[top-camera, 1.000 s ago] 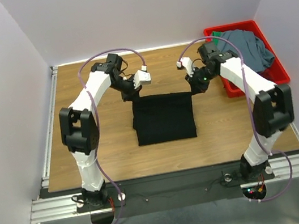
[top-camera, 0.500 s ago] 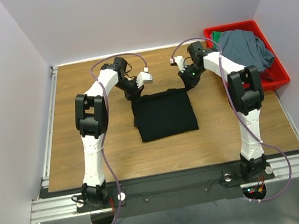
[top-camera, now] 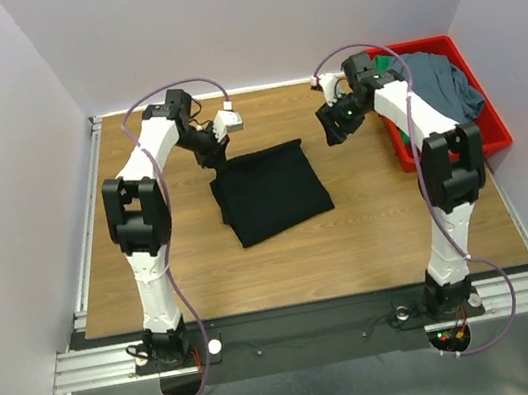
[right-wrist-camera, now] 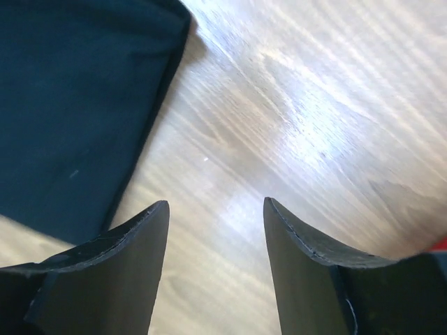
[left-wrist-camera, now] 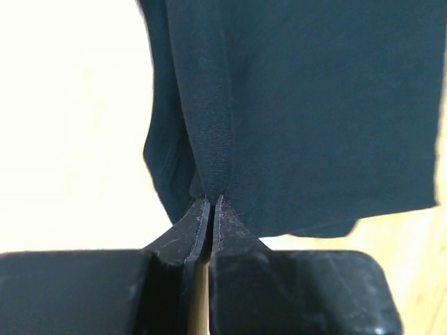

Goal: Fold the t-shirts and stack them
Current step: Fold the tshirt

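One of three folded: black t-shirt point(top-camera: 268, 192) lies askew mid-tabletop point(top-camera: 381, 229), left jaws pinching its far corner, right jaws wide apart, empty. Grey-blue t-shirt point(top-camera: 437, 82), green t-shirt point(top-camera: 381, 62) heaped unfolded in red bin point(top-camera: 492, 134); no stack yet.

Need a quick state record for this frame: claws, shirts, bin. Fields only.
left claw: shut, pinching an edge of the black t-shirt
right claw: open, empty, over bare table beside that shirt
black t-shirt: folded, lying askew on the table
grey-blue t-shirt: heaped unfolded in the red bin
green t-shirt: in the red bin, mostly hidden under the grey-blue one
stack: not started
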`<move>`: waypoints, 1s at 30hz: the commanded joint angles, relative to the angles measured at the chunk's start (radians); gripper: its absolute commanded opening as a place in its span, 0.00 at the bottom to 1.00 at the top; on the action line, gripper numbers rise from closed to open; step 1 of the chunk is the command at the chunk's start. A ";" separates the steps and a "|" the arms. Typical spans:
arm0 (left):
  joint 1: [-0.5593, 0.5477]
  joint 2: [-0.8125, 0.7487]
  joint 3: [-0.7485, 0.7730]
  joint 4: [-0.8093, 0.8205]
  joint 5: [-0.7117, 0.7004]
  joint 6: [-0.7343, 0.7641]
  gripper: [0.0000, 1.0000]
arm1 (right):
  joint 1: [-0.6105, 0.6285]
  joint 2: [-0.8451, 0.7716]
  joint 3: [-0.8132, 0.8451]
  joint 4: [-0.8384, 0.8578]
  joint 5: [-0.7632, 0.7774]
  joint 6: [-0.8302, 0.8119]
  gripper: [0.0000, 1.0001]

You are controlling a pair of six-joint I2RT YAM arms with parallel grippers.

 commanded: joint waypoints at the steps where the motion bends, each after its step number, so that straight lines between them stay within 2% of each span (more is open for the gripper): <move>1: 0.005 -0.068 -0.043 -0.034 0.044 -0.024 0.04 | -0.001 -0.105 -0.032 0.026 -0.031 0.046 0.62; 6: 0.055 0.036 -0.026 -0.057 0.036 -0.043 0.02 | -0.002 -0.118 -0.078 0.027 -0.085 0.069 0.59; 9: 0.087 0.046 -0.064 -0.018 0.055 -0.098 0.00 | -0.002 -0.108 -0.116 0.029 -0.127 0.086 0.59; 12: 0.099 0.072 -0.116 0.060 0.006 -0.172 0.05 | 0.001 -0.088 -0.154 0.043 -0.175 0.118 0.59; 14: 0.104 0.079 -0.139 0.115 -0.034 -0.228 0.25 | 0.008 -0.080 -0.189 0.049 -0.224 0.144 0.56; 16: 0.104 0.084 -0.143 0.140 -0.051 -0.245 0.53 | 0.019 -0.079 -0.220 0.058 -0.252 0.164 0.55; 18: 0.104 0.077 -0.132 0.152 -0.048 -0.259 0.62 | 0.042 -0.082 -0.278 0.091 -0.284 0.193 0.50; 22: 0.116 0.020 -0.113 0.178 -0.022 -0.281 0.62 | 0.079 -0.085 -0.400 0.162 -0.306 0.248 0.40; 24: 0.122 -0.021 -0.116 0.184 0.009 -0.278 0.61 | 0.097 -0.080 -0.443 0.178 -0.312 0.273 0.29; 25: 0.124 -0.072 -0.129 0.198 0.041 -0.279 0.60 | 0.104 -0.082 -0.481 0.184 -0.318 0.290 0.21; 27: 0.125 -0.126 -0.158 0.233 0.065 -0.307 0.60 | 0.119 -0.091 -0.515 0.184 -0.357 0.304 0.12; 28: 0.125 -0.173 -0.173 0.273 0.087 -0.322 0.59 | 0.143 -0.105 -0.536 0.184 -0.367 0.307 0.09; 30: 0.125 -0.225 -0.213 0.299 0.119 -0.357 0.59 | 0.177 -0.157 -0.584 0.181 -0.397 0.308 0.09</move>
